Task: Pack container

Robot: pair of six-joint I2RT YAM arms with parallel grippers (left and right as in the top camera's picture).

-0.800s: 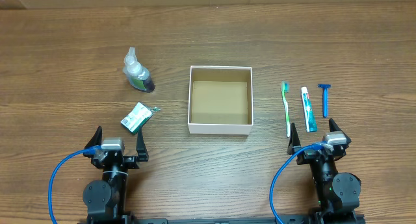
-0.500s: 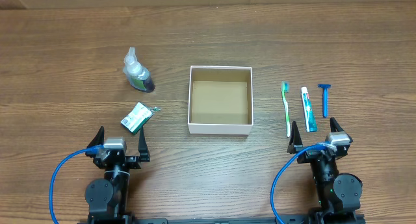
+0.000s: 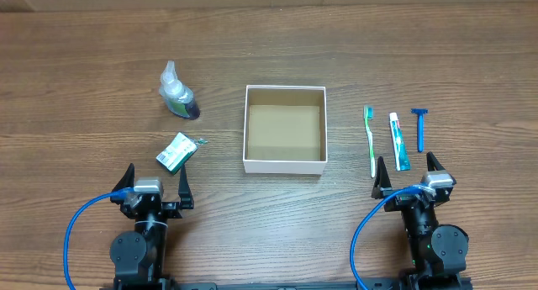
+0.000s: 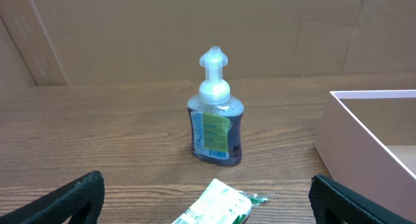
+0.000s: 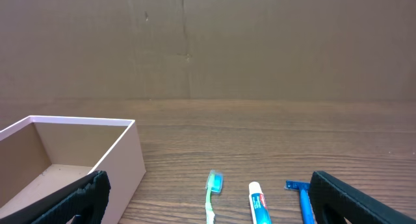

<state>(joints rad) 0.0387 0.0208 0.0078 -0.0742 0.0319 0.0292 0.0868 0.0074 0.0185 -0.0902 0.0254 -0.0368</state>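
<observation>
Open container (image 3: 284,166) mid-table, five toiletries flanking it, both claws released.
On the wooden table (image 3: 101,55), the one square cardboard box, white outside and brown inside, holds nothing. The left gripper (image 3: 155,176) and right gripper (image 3: 405,167) sit on its near side, fingers spread wide, grasping nothing. Left of the container stands one pump bottle (image 3: 178,95) of blue liquid. To the container's right lie one green toothbrush (image 3: 371,140), closest, then one toothpaste tube (image 3: 398,141). One green-and-white packet (image 3: 176,151) lies to its left and one blue razor (image 3: 419,129) farthest right. The left wrist and overhead views show the bottle's label; only the overhead view shows all five.
</observation>
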